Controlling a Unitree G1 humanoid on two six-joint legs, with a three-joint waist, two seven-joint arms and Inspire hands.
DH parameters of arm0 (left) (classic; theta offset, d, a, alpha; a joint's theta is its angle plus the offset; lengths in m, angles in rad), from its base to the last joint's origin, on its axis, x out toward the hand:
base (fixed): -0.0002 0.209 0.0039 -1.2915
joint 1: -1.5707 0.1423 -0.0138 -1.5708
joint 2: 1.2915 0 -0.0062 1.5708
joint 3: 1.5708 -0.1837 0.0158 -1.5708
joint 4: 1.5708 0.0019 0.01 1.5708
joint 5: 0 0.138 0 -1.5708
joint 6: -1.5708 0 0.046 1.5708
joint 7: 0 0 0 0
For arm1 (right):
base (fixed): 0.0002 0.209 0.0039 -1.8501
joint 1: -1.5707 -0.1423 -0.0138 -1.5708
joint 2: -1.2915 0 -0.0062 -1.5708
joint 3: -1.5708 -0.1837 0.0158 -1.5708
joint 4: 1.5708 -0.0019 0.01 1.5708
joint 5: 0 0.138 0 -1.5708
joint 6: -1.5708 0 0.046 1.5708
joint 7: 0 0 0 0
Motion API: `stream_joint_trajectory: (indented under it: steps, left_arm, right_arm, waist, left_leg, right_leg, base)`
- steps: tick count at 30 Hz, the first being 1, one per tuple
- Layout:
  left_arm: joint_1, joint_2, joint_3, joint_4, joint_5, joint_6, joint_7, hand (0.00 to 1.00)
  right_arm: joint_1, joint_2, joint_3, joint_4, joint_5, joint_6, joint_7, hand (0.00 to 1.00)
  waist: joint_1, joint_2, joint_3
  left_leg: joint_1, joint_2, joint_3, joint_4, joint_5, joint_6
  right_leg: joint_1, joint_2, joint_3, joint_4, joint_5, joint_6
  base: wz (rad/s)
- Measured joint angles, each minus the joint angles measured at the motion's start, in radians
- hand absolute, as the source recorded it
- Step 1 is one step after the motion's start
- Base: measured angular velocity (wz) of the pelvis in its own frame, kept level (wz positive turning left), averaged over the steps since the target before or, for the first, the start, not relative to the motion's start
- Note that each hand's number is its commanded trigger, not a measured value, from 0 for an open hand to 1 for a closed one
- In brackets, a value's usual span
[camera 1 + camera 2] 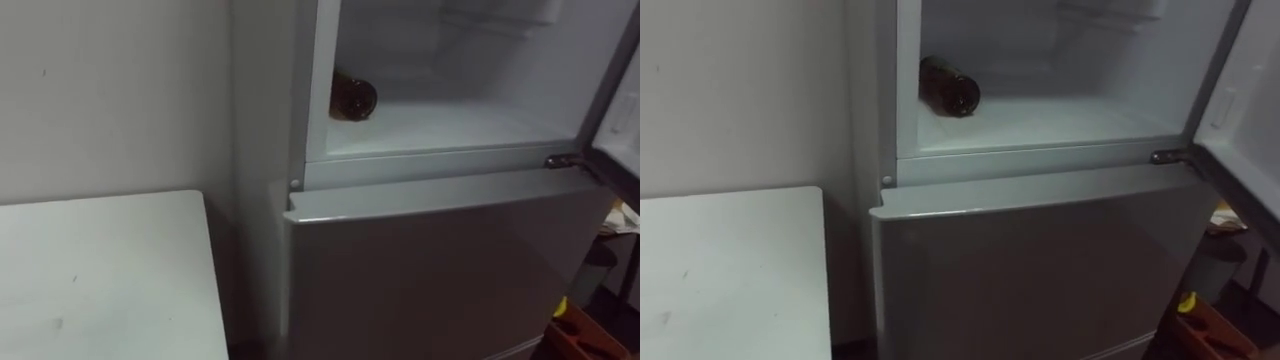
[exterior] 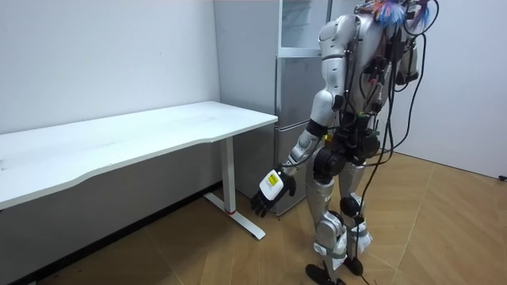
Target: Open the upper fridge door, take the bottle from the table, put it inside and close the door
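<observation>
dark brown glass bottle (image 1: 352,98) lies on its side at the left of the white upper fridge compartment (image 1: 460,125); the robot's left hand (image 2: 272,192) hangs relaxed and empty. swinging the white-lined upper door (image 1: 1242,115) shut gently should keep the bottle from rolling.

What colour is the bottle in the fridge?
Bottle: dark brown; clearest in right eye view.

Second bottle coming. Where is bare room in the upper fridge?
The shelf is bare from the bottle rightward to the open door. Only the left corner is taken, where the bottle lies on its side.
</observation>
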Motion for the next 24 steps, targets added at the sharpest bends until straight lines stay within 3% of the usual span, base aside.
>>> stream_joint_trajectory:
  steps: [4, 24]
  left_arm:
    - [0.008, -0.001, -0.007, 0.000, 0.000, 0.007, -0.001, 0.00]
    - [0.023, -0.005, -0.035, 0.002, 0.002, -0.002, -0.026, 0.00]
  right_arm:
    - [0.000, 0.000, 0.005, -0.013, -0.008, 0.003, -0.029, 0.00]
    - [0.000, 0.001, 0.084, -0.129, -0.081, 0.011, -0.039, 0.00]
  waist:
    - [0.021, 0.001, 0.0006]
    - [0.023, 0.012, 0.0065]
  left_leg:
    - [-0.002, -0.003, 0.002, 0.002, 0.001, 0.001]
    - [-0.001, -0.003, 0.013, 0.001, 0.002, 0.000]
  right_leg:
    - [-0.017, -0.001, 0.006, 0.007, -0.002, -0.001]
    - [-0.031, -0.006, -0.011, 0.025, -0.010, 0.000]
  base:
    - [-0.04]
    - [-0.02]
